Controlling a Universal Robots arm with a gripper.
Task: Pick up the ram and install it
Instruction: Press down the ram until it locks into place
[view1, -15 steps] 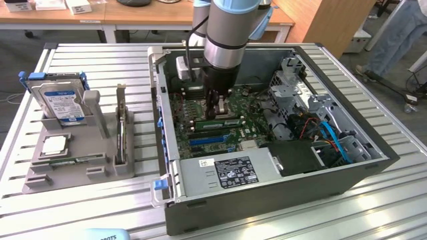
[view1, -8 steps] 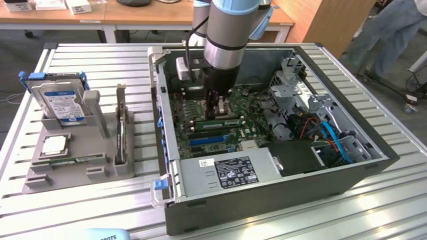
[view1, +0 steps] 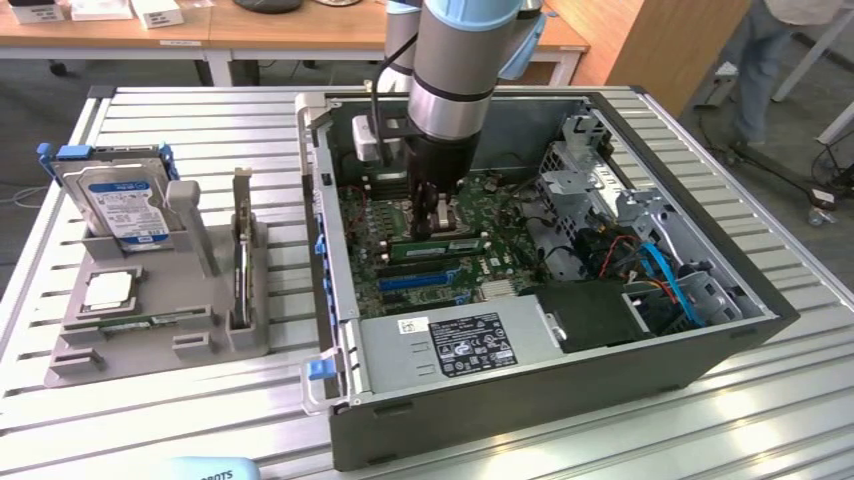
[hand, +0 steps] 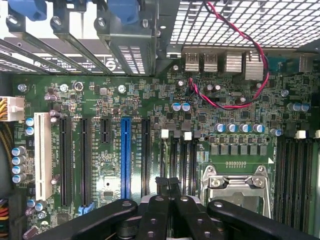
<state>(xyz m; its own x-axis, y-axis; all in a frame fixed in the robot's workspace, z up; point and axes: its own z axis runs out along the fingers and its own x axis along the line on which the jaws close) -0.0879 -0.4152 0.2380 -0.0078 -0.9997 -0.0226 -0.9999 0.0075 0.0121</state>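
Observation:
The ram (view1: 442, 243), a thin green stick, sits edge-up in a memory slot on the motherboard (view1: 400, 215) inside the open computer case (view1: 534, 390). My gripper (view1: 434, 212) points straight down right above it, at about the stick's middle. I cannot tell whether the tips touch it. In the wrist view the gripper (hand: 168, 186) is shut, its dark fingertips (hand: 161, 184) pressed together with nothing showing between them. They hang over the black memory slots (hand: 182, 160) beside the processor socket (hand: 235, 182), and they hide part of the stick.
A grey holder (view1: 200, 345) at the exterior view's left carries a hard drive (view1: 123, 205), a square silver processor chip (view1: 107, 290), another thin green stick (view1: 134, 322) and an upright card (view1: 242, 265). The power supply (view1: 454, 345), cables (view1: 661, 275) and drive cage (view1: 594, 165) crowd the case.

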